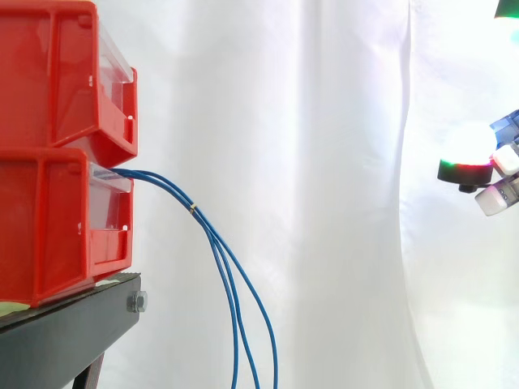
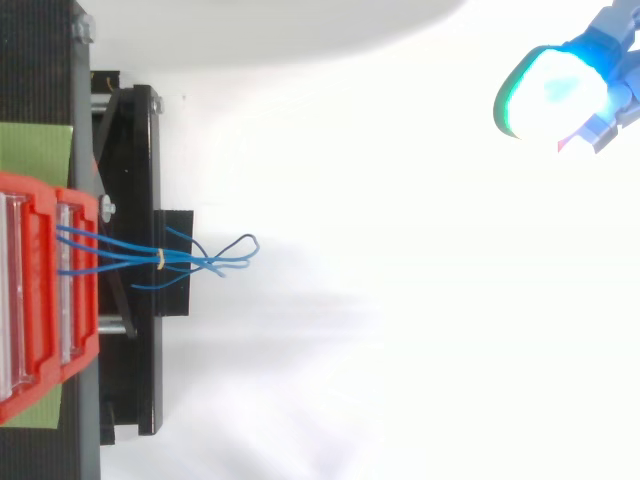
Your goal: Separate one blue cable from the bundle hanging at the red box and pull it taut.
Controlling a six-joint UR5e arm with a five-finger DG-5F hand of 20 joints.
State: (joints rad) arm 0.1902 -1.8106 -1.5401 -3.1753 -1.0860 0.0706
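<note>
1. The hand sits at the right edge of the side view, just above mid-height, hanging free in the air.
2. From above, the hand glows white-cyan in the upper right corner.

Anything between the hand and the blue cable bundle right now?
Nothing visible. In the side view the hand sits at the right edge, well apart from the blue cables hanging from the lower red bin; only white curtain behind the gap. The top view agrees.
</note>
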